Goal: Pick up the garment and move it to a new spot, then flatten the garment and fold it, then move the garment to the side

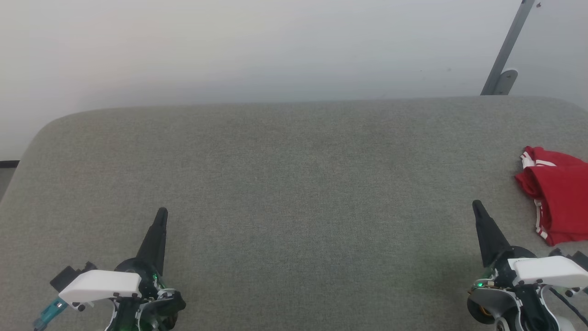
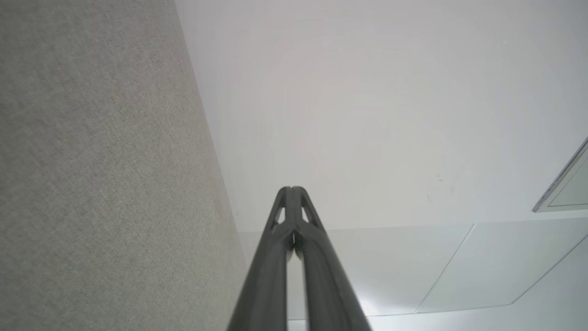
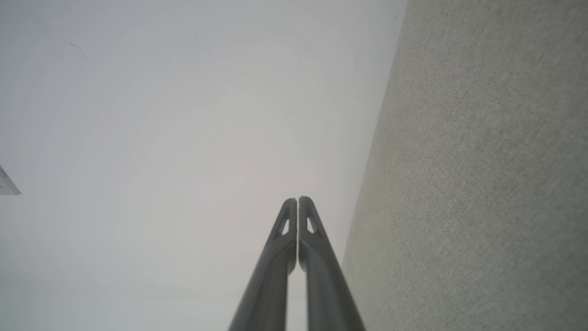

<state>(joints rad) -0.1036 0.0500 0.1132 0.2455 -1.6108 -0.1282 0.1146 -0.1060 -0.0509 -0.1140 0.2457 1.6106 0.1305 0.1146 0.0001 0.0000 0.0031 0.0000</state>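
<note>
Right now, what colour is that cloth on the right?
The garment is red with white striped trim; head view shows it best.

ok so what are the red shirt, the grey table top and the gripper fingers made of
The red shirt: soft fabric, likely a knit, matte; it lies in limp folds with striped trim. The grey table top: woven or felt-like textile cover, matte, with a fine heathered grain. The gripper fingers: dark rigid plastic, probably moulded; smooth, slight sheen, cut-out tips.

Grey fabric surface (image 1: 294, 193), folded red garment (image 1: 558, 202) (right edge)
</note>
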